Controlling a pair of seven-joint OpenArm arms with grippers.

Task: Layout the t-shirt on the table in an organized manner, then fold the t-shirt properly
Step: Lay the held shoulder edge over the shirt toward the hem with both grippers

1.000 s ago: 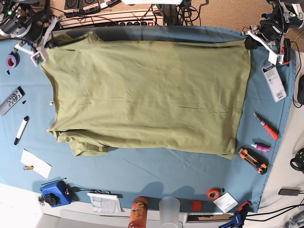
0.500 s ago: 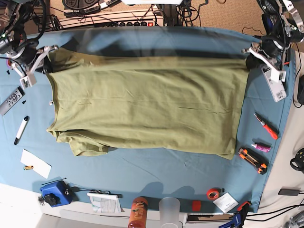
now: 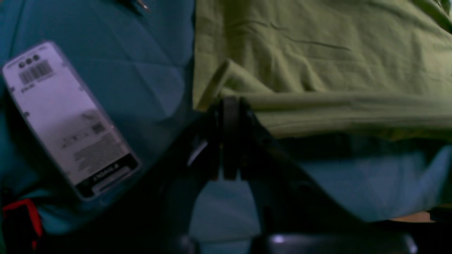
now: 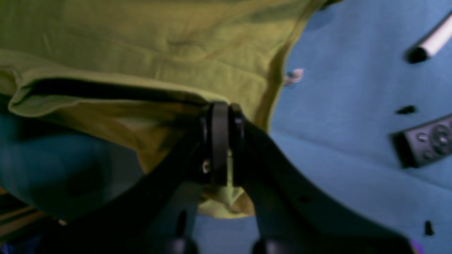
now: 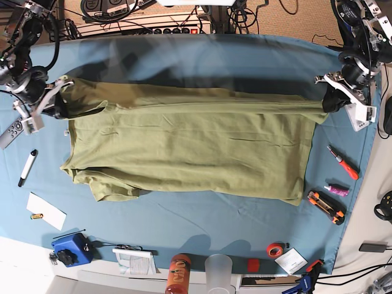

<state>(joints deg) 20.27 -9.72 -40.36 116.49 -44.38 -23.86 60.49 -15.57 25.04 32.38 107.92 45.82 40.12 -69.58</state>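
Olive shirt [image 5: 190, 153] lies spread on table [image 5: 202, 220], far edge lifted. Left gripper [image 3: 229, 106] and right gripper [image 4: 220, 113] each pinch a far corner. Keep the edge taut and level, lay it evenly over the near hem.

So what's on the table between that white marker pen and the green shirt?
Nothing: in the base view only bare teal cloth of the table separates the white marker from the t-shirt.
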